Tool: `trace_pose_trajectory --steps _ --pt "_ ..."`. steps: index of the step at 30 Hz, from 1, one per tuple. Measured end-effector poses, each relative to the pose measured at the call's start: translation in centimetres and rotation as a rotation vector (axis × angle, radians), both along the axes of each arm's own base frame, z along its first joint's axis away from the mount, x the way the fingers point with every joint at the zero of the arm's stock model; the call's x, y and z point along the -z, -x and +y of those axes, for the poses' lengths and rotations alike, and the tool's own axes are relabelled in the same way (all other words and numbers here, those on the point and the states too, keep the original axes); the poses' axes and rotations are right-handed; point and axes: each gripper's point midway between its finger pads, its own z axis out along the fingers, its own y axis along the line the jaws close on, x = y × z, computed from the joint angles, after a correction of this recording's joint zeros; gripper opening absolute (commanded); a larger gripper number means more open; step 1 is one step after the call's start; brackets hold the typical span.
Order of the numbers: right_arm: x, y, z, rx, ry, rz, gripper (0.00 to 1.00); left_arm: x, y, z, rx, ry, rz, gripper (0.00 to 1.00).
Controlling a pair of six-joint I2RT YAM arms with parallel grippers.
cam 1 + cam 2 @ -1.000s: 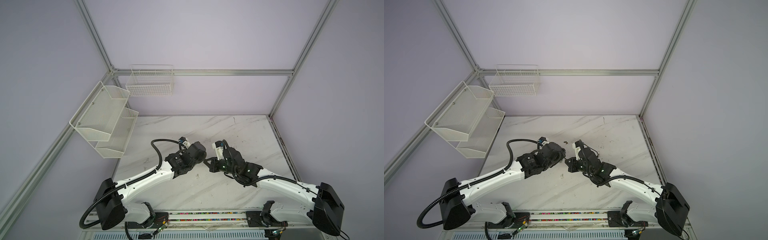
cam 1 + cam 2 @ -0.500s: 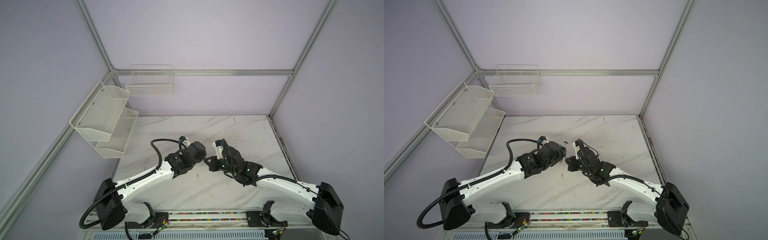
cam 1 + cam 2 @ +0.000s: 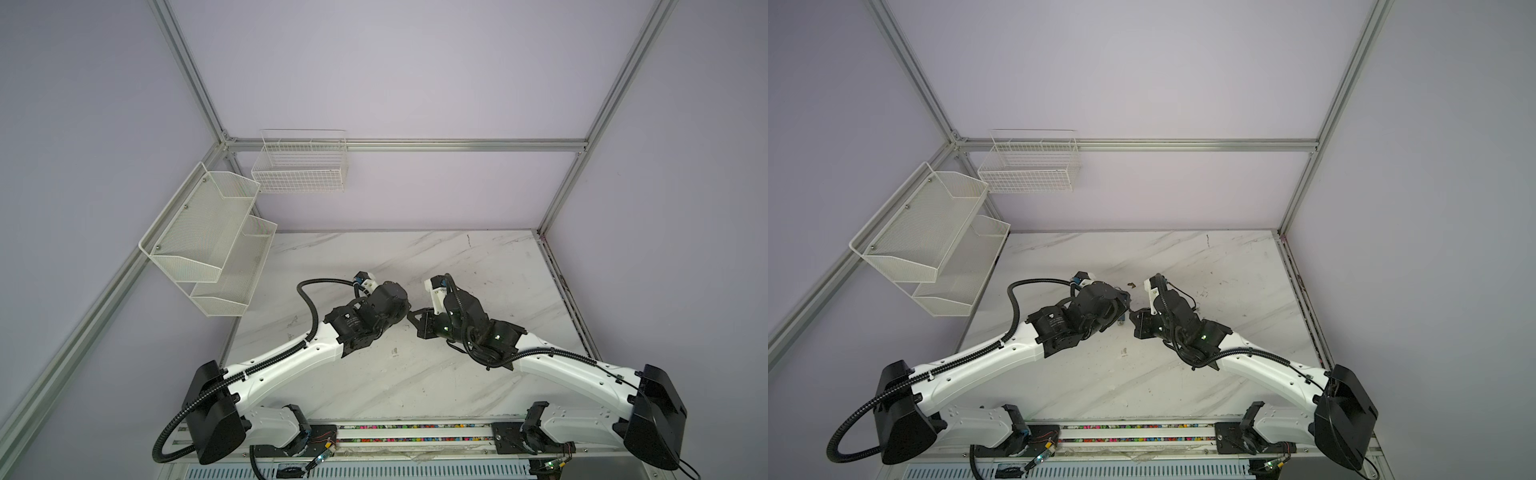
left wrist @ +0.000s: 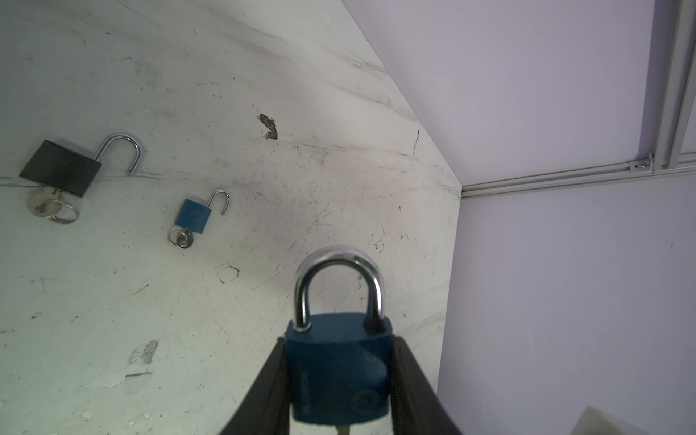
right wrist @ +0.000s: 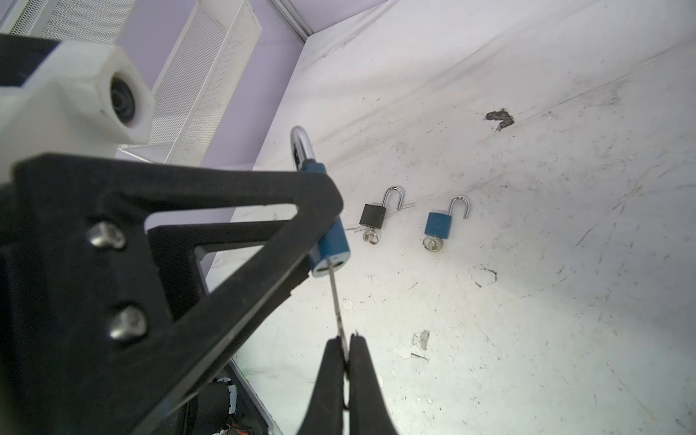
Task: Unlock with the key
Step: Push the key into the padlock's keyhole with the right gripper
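Blue padlock point(image 4: 339, 369), key point(image 5: 336, 305) — emblem point(image 4: 363, 401) unreadable

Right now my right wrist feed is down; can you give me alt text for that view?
The right fingers pinch a key whose blade tip meets the keyway in the base of a blue padlock clamped by the left fingers. Behind, a black padlock and a smaller blue padlock lie on the marble table, shackles open, keys inserted.
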Motion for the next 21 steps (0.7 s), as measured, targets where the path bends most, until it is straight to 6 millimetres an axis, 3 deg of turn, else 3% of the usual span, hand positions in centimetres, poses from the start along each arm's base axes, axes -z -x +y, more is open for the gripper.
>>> trace_pose_trajectory --steps 11,21 --pt "-0.3 0.2 1.1 -0.065 -0.012 0.036 0.00 0.0 -0.3 0.5 -0.002 -0.034 -0.013 0.00" --pt "-1.2 -0.1 0.7 -0.083 0.005 0.088 0.00 -0.2 0.5 -0.5 0.094 -0.075 -0.034 0.00"
